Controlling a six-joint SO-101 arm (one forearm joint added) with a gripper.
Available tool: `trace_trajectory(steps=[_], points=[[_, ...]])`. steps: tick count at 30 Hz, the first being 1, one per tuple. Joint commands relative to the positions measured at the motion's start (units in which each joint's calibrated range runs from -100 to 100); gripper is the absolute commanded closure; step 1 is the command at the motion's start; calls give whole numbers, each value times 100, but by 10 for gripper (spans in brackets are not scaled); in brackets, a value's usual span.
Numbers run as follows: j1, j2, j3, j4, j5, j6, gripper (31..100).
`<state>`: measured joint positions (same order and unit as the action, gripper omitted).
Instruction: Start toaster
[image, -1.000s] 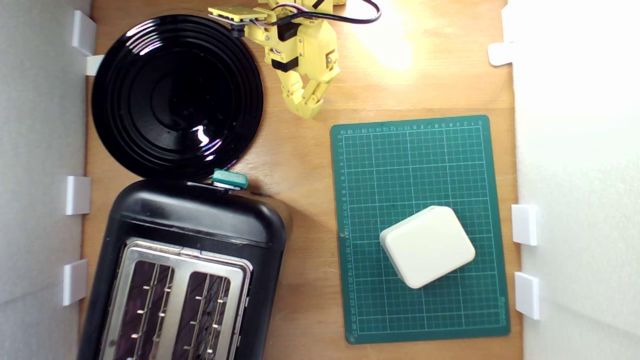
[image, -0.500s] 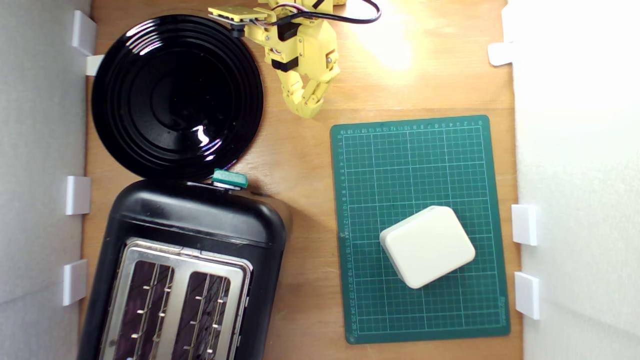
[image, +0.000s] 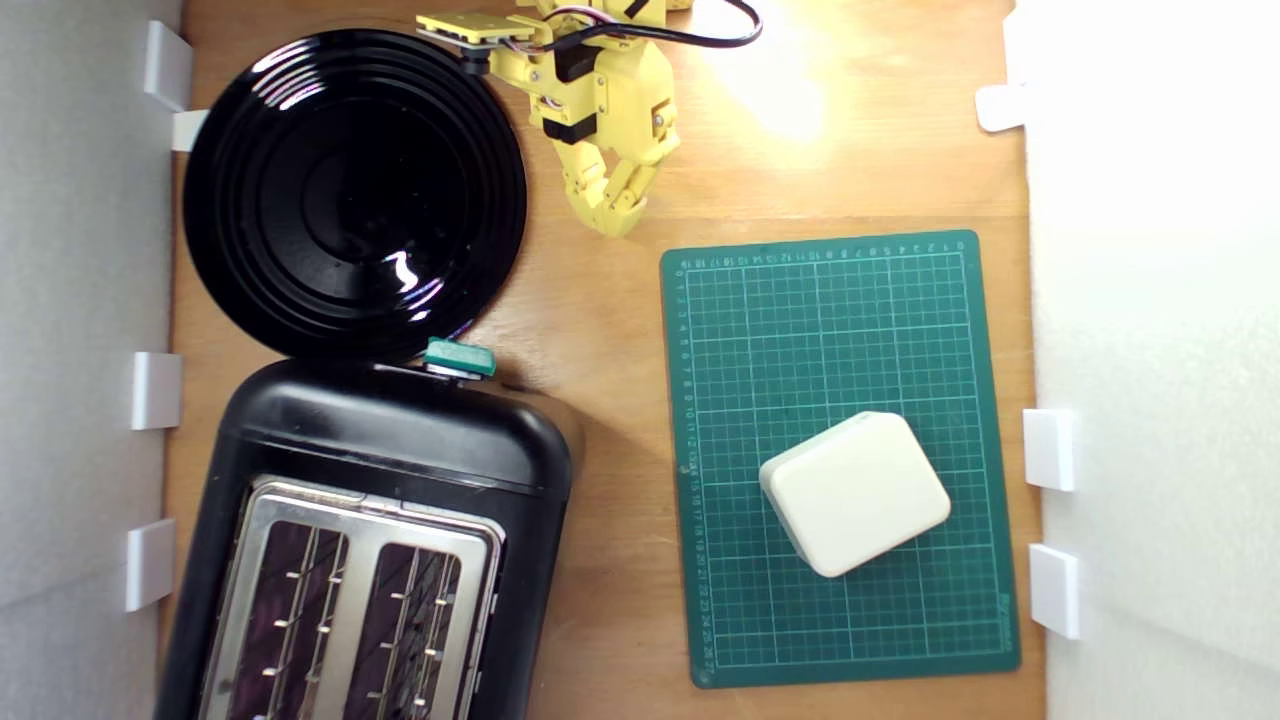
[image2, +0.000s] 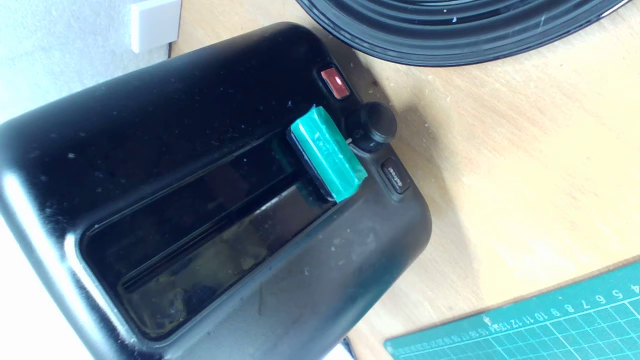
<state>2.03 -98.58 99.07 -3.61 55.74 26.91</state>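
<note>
We see our gripper (image: 617, 222) with its fingers pressed together, holding nothing. It hangs over the wood, well apart from the toaster (image: 380, 470) and its green lever (image2: 327, 155).

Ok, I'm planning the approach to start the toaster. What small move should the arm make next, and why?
Probably carry the gripper toward the teal lever on the toaster. In the exterior view the jaws look closed and hang over bare wood beside the black plate, well apart from the lever. The wrist view shows the lever untouched, with nothing in the way.
</note>
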Motion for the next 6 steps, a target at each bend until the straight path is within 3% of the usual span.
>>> trace_trajectory(steps=[1,6], points=[[3,-67,29,70,91,-4,988],[3,-67,29,70,91,-4,988]])
